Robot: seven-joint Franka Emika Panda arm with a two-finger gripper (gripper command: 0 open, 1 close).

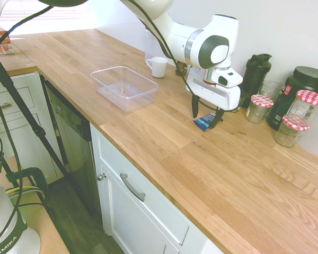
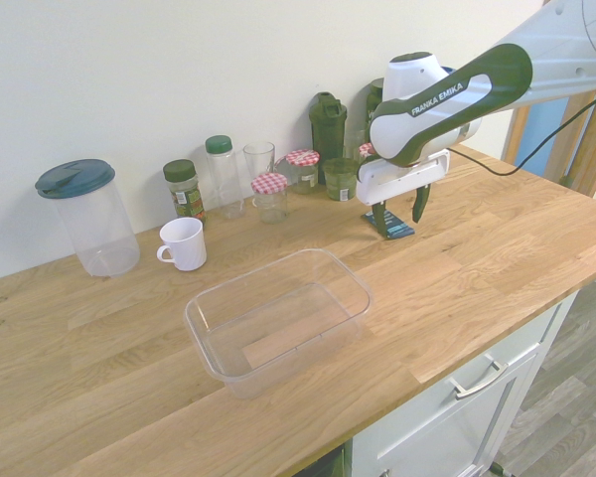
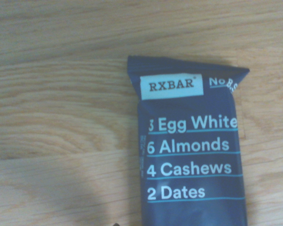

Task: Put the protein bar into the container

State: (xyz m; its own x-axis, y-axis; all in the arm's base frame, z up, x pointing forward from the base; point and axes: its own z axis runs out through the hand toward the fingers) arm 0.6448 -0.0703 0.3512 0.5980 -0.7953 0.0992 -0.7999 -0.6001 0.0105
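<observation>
a: claw status?
b: white two-finger gripper (image 1: 206, 114) points straight down, dark fingers (image 1: 195, 106) spread wide, nothing between them. it sits just above the small flat dark blue protein bar (image 1: 203, 123) with white print.
a: touching the bar?
b: can't tell. fingers stand either side of it in both exterior views, tips near the wood.
a: where's the bar exactly?
b: flat on the light wooden countertop (image 1: 164, 143), toward the back, near the glass jars with red-checked lids (image 1: 261, 108). wrist view shows the wrapper (image 3: 191, 150) close up, print reads rxbar, 3 egg whites, 6 almonds, 4 cashews, 2 dates.
a: container?
b: clear shallow rectangular plastic container (image 2: 278, 318) with rounded corners, nothing in it, on the same counter nearer the front edge, well apart from the bar.
a: other stuff?
b: small white mug (image 2: 183, 243) between the tub and the wall, tall clear jug with dark teal lid (image 2: 85, 216) beside it, dark shaker bottle (image 2: 328, 124) at the wall.
</observation>
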